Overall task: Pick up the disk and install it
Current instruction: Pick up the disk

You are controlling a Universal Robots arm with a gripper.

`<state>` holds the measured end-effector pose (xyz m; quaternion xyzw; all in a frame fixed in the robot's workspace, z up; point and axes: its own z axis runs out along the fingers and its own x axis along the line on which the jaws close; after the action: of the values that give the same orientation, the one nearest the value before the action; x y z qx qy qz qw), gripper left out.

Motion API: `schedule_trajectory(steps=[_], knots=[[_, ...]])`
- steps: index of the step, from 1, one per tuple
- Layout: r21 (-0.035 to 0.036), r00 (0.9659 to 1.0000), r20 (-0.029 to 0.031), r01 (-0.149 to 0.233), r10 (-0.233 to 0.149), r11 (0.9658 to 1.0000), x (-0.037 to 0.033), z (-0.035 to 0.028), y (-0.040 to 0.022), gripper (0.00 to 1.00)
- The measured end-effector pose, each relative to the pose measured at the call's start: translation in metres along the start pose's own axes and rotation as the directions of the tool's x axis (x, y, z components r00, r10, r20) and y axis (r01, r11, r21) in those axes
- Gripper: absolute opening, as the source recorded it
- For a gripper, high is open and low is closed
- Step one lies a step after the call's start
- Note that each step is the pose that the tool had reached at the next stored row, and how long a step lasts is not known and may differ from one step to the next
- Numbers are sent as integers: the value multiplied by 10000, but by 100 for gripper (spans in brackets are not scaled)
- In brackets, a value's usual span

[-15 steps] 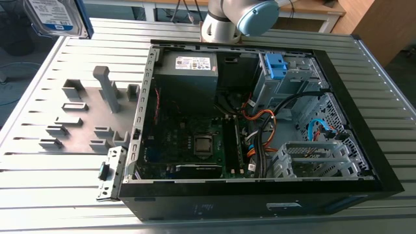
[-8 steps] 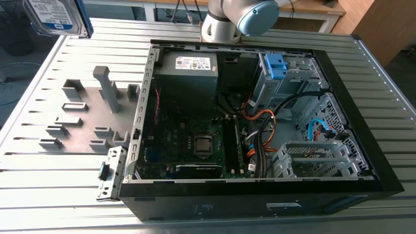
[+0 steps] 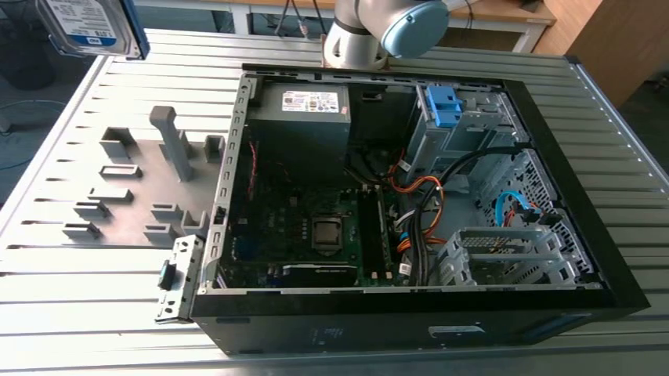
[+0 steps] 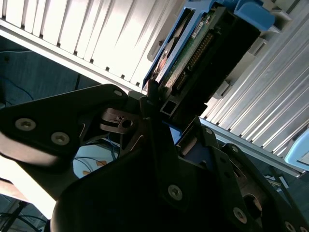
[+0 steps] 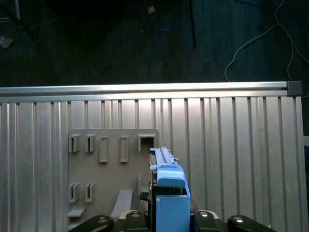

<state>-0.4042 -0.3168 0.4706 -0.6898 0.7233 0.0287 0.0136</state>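
One silver-metal, blue-railed disk (image 3: 89, 23) aloft, clamped in the black gripper (image 4: 161, 104).
Carry step; insertion likely needs rails squared to the open black computer case (image 3: 366, 333).

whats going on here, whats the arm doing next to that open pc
The arm's gripper is shut on the disk and holds it up off the ribbed table, at the exterior view's left, over the grey fixture plate. The open computer case lies beside the plate on the table. The disk is not yet in the case.
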Motion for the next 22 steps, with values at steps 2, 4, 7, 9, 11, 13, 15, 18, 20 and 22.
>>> schedule_trajectory(steps=[2,4,7,9,11,13,15,18,20,22], knots=[[0,10000,0,0,0,10000,0,-5,0,36],[-1,10000,1,0,0,10000,-1,-10,0,36],[0,10000,3,0,0,10000,-1,-17,0,36],[0,10000,3,0,0,10000,-1,-22,-1,36],[0,10000,4,0,0,10000,-2,-27,-1,36],[0,10000,5,0,0,10000,-2,-33,-1,36],[-1,10000,5,0,0,10000,-3,-39,-1,36],[0,10000,6,0,0,10000,-3,-47,-2,36],[0,10000,6,0,0,10000,-3,-53,-2,36],[0,10000,7,0,0,10000,-4,-58,-2,36]])
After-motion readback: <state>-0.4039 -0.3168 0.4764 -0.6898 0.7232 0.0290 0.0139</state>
